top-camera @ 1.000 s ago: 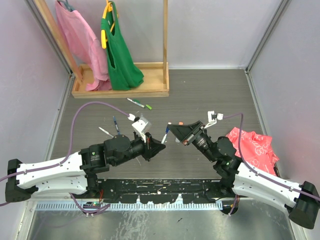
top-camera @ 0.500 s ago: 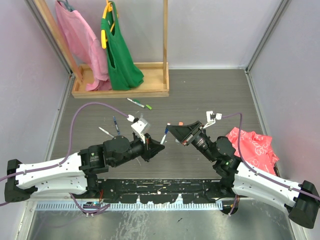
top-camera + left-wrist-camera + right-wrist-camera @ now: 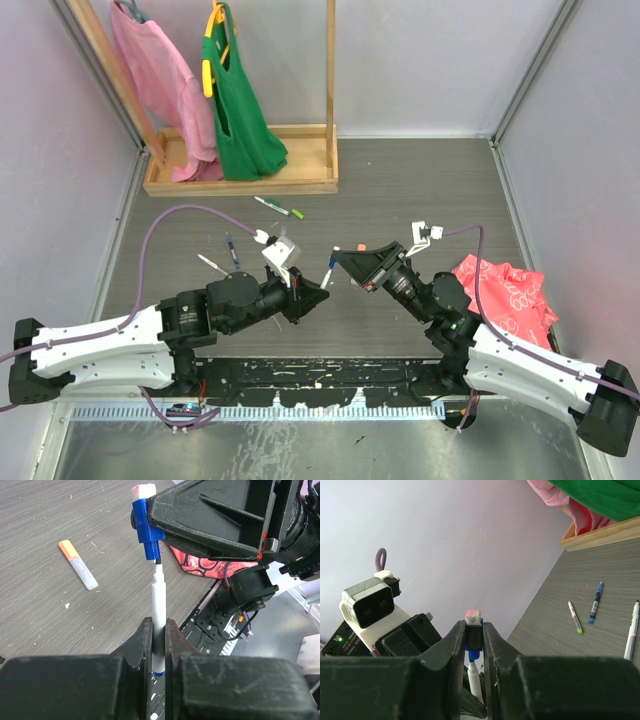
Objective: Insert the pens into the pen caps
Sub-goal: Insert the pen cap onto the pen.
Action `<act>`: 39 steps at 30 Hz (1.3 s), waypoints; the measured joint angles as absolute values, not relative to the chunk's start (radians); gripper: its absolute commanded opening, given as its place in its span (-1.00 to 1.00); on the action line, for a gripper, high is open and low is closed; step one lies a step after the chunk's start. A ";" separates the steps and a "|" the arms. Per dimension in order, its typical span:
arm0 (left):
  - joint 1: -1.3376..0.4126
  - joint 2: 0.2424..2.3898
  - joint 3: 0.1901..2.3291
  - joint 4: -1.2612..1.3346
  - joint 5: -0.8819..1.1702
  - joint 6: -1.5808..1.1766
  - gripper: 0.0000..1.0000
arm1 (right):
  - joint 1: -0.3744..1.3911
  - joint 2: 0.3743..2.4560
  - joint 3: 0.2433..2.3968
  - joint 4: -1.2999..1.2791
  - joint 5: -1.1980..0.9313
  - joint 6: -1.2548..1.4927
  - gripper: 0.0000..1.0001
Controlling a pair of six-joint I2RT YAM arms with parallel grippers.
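Evidently little has shifted over the last second. The left tool (image 3: 158, 630) stays pinched on the white blue-ended pen (image 3: 158, 597), upright at centre frame. The right tool (image 3: 474, 630) stays clamped on the blue cap (image 3: 146, 532) directly above. The pen tip meets the cap mouth but is not seated, so insertion is judged still pending.

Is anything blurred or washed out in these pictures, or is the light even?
Top external view: even, soft light, only faint shadows, nothing blurred. Left wrist view: the pen and blue cap are crisp, the left pincer looms dark along the bottom, the far right edge is washed out. Right wrist view: the right pincer crowds the bottom, the wall behind is flat and pale.
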State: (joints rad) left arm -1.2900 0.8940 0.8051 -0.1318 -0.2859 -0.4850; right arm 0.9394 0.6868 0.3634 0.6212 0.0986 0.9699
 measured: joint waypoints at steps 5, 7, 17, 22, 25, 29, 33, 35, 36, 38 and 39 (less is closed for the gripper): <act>-1.290 0.894 0.805 -0.131 -0.291 -0.485 -1.00 | 0.939 0.688 0.364 0.624 0.097 0.967 -1.00; -1.290 0.894 0.805 -0.131 -0.291 -0.485 -1.00 | 0.939 0.688 0.364 0.625 0.096 0.966 -1.00; -1.290 0.894 0.805 -0.131 -0.292 -0.485 -1.00 | 0.938 0.694 0.364 0.635 0.092 0.967 -1.00; -1.291 0.894 0.805 -0.131 -0.292 -0.485 -1.00 | 0.938 0.694 0.364 0.643 0.085 0.971 -1.00; -1.291 0.893 0.805 -0.130 -0.300 -0.485 -1.00 | 0.938 0.695 0.364 0.644 0.075 0.972 -1.00; -1.292 0.890 0.804 -0.131 -0.303 -0.485 -1.00 | 0.938 0.701 0.364 0.650 0.071 0.973 -1.00; -1.292 0.889 0.803 -0.132 -0.303 -0.485 -1.00 | 0.938 0.707 0.364 0.651 0.069 0.973 -1.00; -1.292 0.888 0.802 -0.128 -0.311 -0.485 -1.00 | 0.939 0.710 0.364 0.647 0.059 0.973 -1.00; -1.292 0.885 0.802 -0.127 -0.312 -0.485 -1.00 | 0.939 0.713 0.364 0.646 0.056 0.973 -1.00; -1.292 0.882 0.802 -0.129 -0.318 -0.484 -1.00 | 0.939 0.716 0.364 0.649 0.050 0.975 -1.00; -1.292 0.882 0.802 -0.129 -0.319 -0.484 -1.00 | 0.939 0.716 0.364 0.649 0.049 0.975 -1.00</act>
State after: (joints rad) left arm -1.2922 0.8818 0.8017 -0.1291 -0.3191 -0.4839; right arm 0.9386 0.7162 0.3637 0.6491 0.0486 0.9749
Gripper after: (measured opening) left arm 0.069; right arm 0.235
